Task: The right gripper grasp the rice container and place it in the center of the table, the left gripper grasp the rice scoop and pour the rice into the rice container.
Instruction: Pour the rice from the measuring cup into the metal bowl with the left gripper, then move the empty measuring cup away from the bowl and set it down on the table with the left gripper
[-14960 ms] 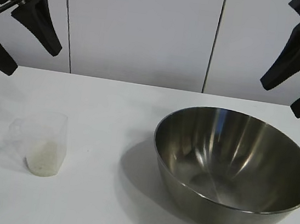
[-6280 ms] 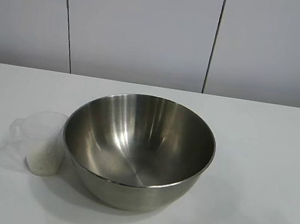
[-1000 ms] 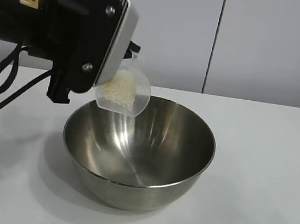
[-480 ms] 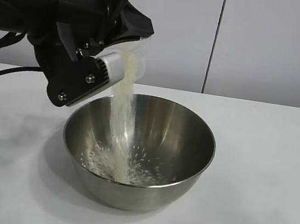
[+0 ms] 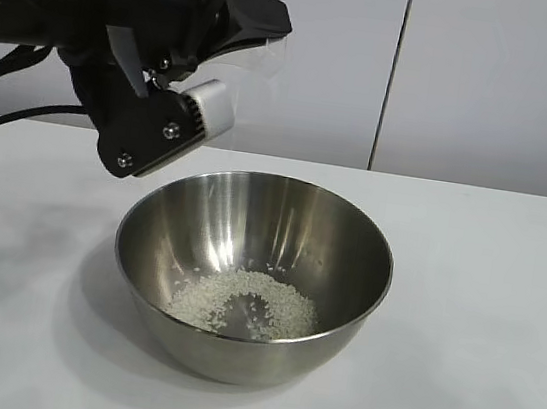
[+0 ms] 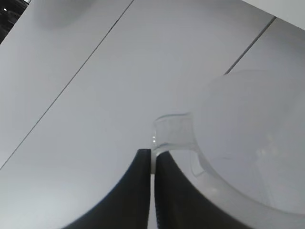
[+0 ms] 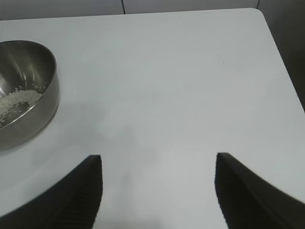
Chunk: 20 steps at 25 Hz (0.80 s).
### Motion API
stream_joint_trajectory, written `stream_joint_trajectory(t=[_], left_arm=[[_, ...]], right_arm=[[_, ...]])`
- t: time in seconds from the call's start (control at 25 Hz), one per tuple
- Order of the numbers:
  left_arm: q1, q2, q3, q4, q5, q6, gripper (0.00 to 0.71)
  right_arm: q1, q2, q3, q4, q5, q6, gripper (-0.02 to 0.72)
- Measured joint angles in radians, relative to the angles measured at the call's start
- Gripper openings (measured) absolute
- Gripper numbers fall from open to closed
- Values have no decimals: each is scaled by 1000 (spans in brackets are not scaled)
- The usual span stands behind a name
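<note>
Now that the rice (image 5: pixel 246 302) lies in the rice container (image 5: pixel 341 304), the left gripper (image 6: pixel 153 164), clenched on the upended, emptied rice scoop (image 6: pixel 248 138), has finished pouring; the right gripper (image 7: pixel 157 183) hangs released over the tabletop (image 7: pixel 167 76).

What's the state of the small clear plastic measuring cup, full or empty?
Empty, apparently. The clear plastic measuring cup, tipped in the left gripper, shows no grains; the white rice lies in the steel bowl.

Right hand (image 7: pixel 157 191) fingers spread wide above the table (image 7: pixel 181 86); rice container (image 7: pixel 28 95) holding rice (image 7: pixel 16 101), well apart
</note>
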Motion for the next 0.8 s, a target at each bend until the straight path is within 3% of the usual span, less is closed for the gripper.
stream_joint_trajectory(t=[0.28, 0.44, 0.6, 0.8], left_arm=[[0, 0, 0, -219, -2, -694, 9], [20, 0, 0, -358, -2, -987, 9], [62, 0, 0, -492, -3, -1262, 9], [160, 0, 9, -576, -2, -1622, 9]], right_arm=[[0, 0, 0, 1, 0, 0, 467], [0, 0, 0, 1, 0, 0, 467], [0, 0, 0, 2, 0, 0, 467], [0, 0, 0, 2, 0, 0, 467]])
